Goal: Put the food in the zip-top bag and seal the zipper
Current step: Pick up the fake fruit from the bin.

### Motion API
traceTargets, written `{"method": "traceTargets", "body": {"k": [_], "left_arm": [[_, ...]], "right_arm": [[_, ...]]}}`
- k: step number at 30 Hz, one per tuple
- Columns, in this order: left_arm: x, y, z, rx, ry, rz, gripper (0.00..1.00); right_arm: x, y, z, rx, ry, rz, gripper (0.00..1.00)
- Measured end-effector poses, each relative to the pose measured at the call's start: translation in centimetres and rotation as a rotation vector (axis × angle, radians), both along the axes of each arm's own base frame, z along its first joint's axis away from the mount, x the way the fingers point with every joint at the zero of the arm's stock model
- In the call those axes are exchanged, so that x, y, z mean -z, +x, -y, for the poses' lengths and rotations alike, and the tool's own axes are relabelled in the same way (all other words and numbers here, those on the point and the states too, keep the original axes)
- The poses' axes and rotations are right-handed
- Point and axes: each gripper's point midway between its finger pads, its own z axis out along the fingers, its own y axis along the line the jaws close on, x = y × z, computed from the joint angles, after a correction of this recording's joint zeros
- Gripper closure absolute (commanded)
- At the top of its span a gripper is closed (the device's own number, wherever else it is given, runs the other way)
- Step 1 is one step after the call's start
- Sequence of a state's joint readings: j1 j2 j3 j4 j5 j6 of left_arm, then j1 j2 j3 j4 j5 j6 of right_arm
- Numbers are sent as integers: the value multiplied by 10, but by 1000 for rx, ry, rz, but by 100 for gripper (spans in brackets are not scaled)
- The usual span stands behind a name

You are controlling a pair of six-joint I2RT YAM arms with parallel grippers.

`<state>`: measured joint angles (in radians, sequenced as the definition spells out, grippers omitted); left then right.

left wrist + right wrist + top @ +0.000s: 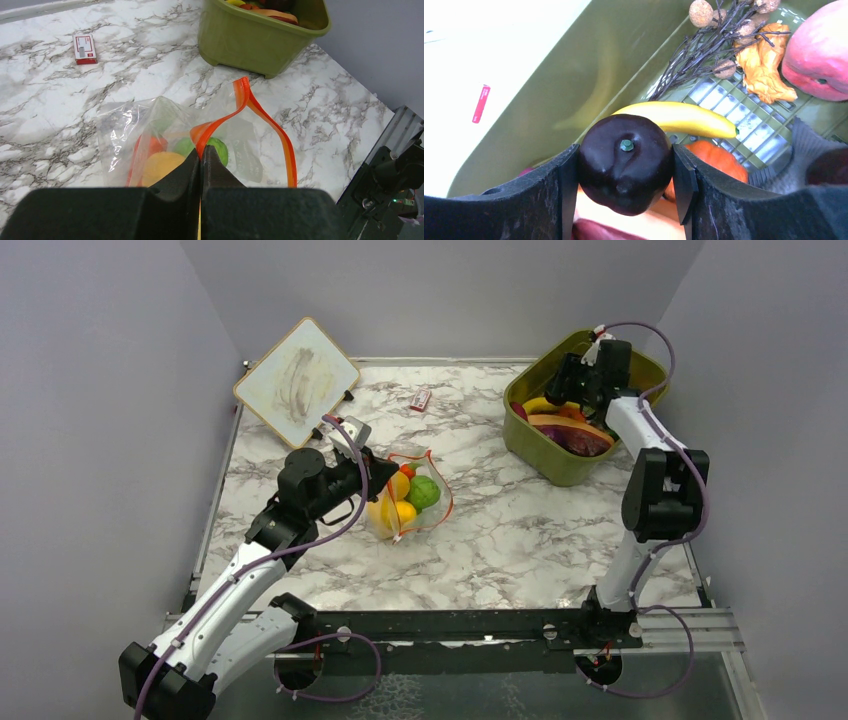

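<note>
Bag held by its strip, dark fruit gripped in the tub.

My left pincer [201,152] is pinching the thin orange-red zipper strip [246,102] of the clear floppy zip-top bag [412,502], fingers pressed together on it. The bag is lying left of centre in the overhead frame on the marble-patterned counter [520,540], with yellow, green and orange toy food [424,492] showing through it and the rest of the strip looping up, the mouth gaping. At the upper right, my right pincer [625,172] is clamping a dark purple round plastic toy fruit [624,155] on both sides inside the olive-green plastic tub [556,468]. A yellow toy banana [679,117] is lying just behind the fruit. A small red-white packet [421,399] is lying apart at top centre.
</note>
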<state>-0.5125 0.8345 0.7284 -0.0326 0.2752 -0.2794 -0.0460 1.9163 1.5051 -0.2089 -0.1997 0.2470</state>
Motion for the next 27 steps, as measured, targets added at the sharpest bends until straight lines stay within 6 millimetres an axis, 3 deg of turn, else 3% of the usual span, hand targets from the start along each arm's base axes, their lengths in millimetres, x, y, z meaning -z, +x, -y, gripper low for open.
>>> {"method": "traceTargets", "body": {"k": [8, 13, 20, 27], "left_arm": [[0, 0, 0, 0, 0, 0, 100], [0, 0, 0, 0, -1, -1, 100], [0, 0, 0, 0, -1, -1, 100], [2, 1, 1, 0, 1, -8, 100]], "right_arm": [[-42, -29, -3, -2, -1, 60, 50], [-77, -52, -17, -30, -8, 116, 50], [-119, -108, -76, -171, -9, 200, 50], [-132, -165, -126, -322, 33, 240, 50]]}}
